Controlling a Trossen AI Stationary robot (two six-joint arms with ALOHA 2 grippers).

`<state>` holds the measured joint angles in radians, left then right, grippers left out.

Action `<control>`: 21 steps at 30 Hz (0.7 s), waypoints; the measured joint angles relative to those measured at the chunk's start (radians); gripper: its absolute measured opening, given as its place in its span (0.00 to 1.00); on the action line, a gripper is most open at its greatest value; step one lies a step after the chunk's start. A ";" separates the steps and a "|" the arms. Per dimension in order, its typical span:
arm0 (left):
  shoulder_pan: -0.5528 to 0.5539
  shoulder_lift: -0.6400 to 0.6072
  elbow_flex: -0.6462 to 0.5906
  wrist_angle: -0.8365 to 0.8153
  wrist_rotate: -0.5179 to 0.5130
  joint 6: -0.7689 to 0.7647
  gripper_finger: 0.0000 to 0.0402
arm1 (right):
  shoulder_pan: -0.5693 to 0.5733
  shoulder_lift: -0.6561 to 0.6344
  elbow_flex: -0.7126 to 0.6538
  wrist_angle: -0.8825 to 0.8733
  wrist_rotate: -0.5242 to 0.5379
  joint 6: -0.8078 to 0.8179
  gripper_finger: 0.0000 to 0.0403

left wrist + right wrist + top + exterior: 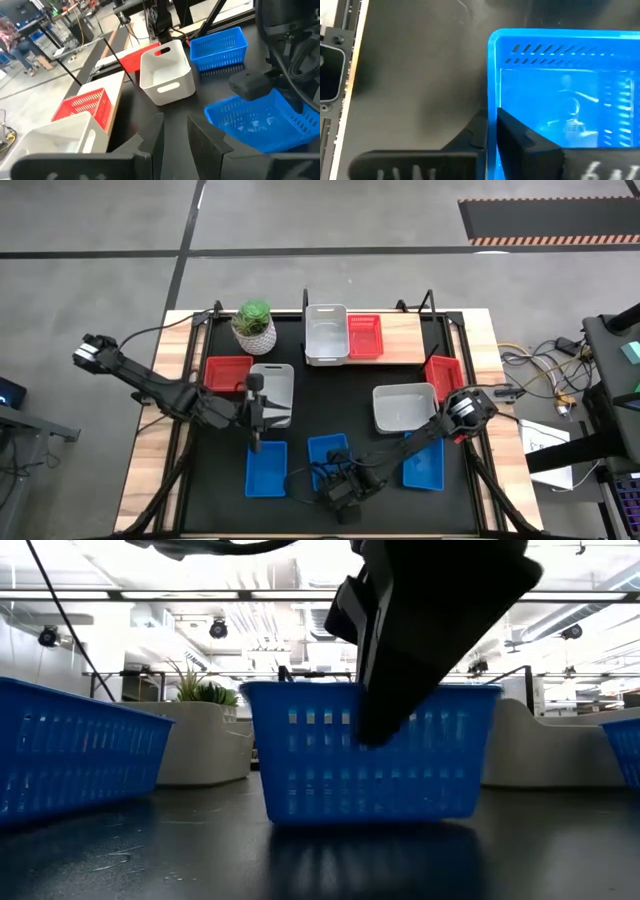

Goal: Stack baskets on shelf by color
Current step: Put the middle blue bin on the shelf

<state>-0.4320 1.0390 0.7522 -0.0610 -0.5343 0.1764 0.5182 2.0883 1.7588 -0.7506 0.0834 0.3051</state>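
Across the black bench (330, 405) nine baskets are spread, some of them already on the shelf (405, 338) at its far edge. On that wooden shelf one white-grey basket (326, 334) is set just beside a red basket (364, 336), the two touching. A second white-grey basket (404, 407) is placed near the right side of the bench, with a red basket (442, 374) just beyond it by the bench's edge. A third white-grey basket (275, 390) is seen left of centre, with a red basket (227, 373) touching its left side. Three blue baskets are lined along the near edge: a left blue basket (266, 468), a middle blue basket (328, 452) and a right blue basket (424, 465). A potted plant (254, 326) is kept at the shelf's left end. The left gripper (254, 442) is held between the third white-grey basket and the left blue basket, its jaws parted and carrying nothing. The right gripper (492, 131) is lowered at the middle blue basket, its jaws clenched over that basket's near wall, one finger inside and one outside.
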 joint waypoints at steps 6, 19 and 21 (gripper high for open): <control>0.000 -0.081 -0.002 0.005 0.000 0.009 0.17 | 0.011 -0.038 0.052 -0.083 -0.003 -0.068 0.02; -0.001 -0.108 -0.033 0.043 -0.002 -0.038 0.17 | -0.009 -0.295 0.088 -0.431 0.223 -0.325 0.02; -0.001 -0.110 -0.034 0.044 -0.002 -0.037 0.17 | -0.035 -0.354 0.060 -0.447 0.258 -0.352 0.02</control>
<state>-0.4328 0.9289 0.7182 -0.0168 -0.5363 0.1394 0.4829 1.7345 1.8193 -1.1971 0.3415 -0.0465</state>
